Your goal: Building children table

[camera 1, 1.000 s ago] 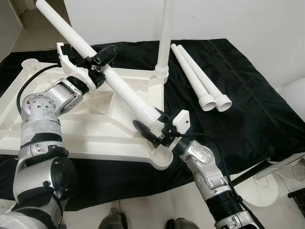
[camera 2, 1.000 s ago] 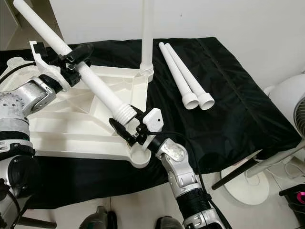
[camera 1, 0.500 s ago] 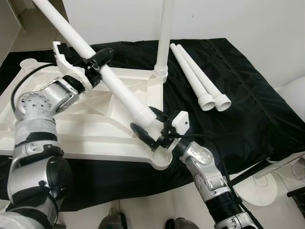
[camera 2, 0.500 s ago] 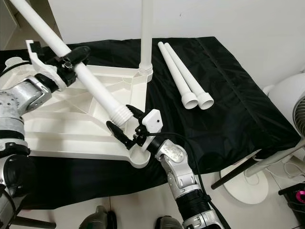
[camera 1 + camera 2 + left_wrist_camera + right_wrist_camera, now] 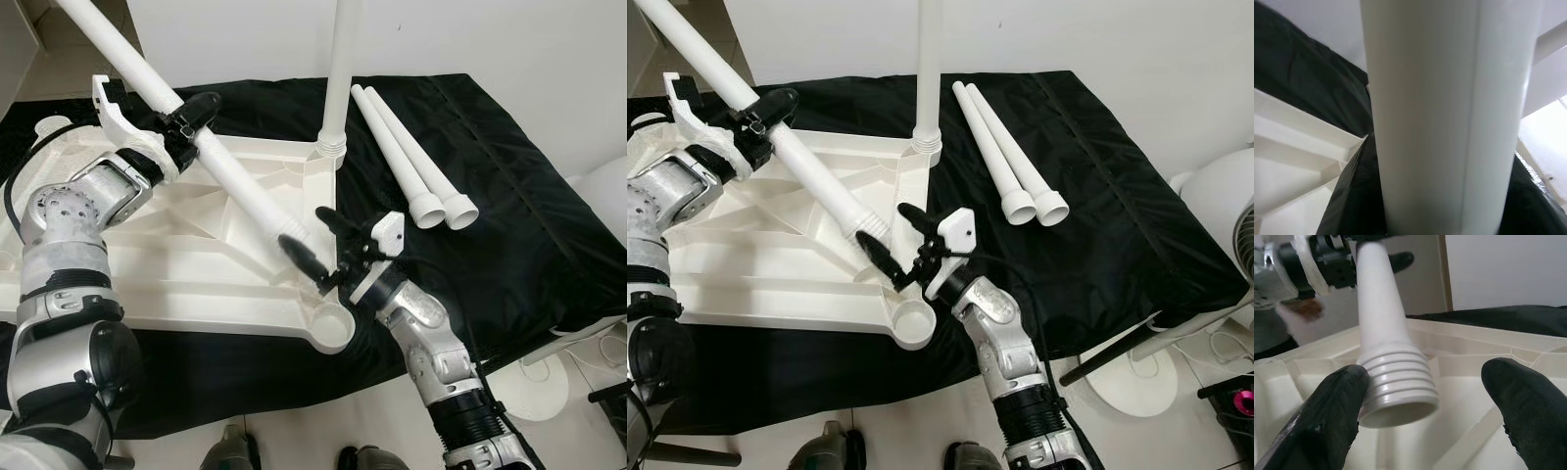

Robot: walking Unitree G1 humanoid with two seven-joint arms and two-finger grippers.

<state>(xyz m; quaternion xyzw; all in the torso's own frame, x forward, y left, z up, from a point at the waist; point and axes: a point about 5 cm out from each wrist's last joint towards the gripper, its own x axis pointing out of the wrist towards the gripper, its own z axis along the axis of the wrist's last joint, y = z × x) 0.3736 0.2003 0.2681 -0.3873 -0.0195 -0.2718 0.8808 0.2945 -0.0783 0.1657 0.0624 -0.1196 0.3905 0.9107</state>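
The white tabletop (image 5: 186, 279) lies upside down on a black cloth. One white leg (image 5: 341, 78) stands upright in its far right corner. My left gripper (image 5: 184, 119) is shut on a slanting white leg tube (image 5: 230, 176), which fills the space between its fingers (image 5: 1352, 205). The tube's threaded end (image 5: 1396, 391) hangs above the tabletop, short of the empty near corner socket (image 5: 331, 328). My right gripper (image 5: 304, 225) is open. Its two fingers (image 5: 1327, 421) straddle the threaded end, with a gap on one side.
Two loose white legs (image 5: 416, 171) lie side by side on the black cloth (image 5: 519, 235) to the right. A white fan (image 5: 1225, 215) and its round base (image 5: 537, 392) stand on the floor at the right. A white wall runs behind.
My right gripper has opened and let go of the threaded end, shifting a little. The left arm has drawn the tube a little to the left.
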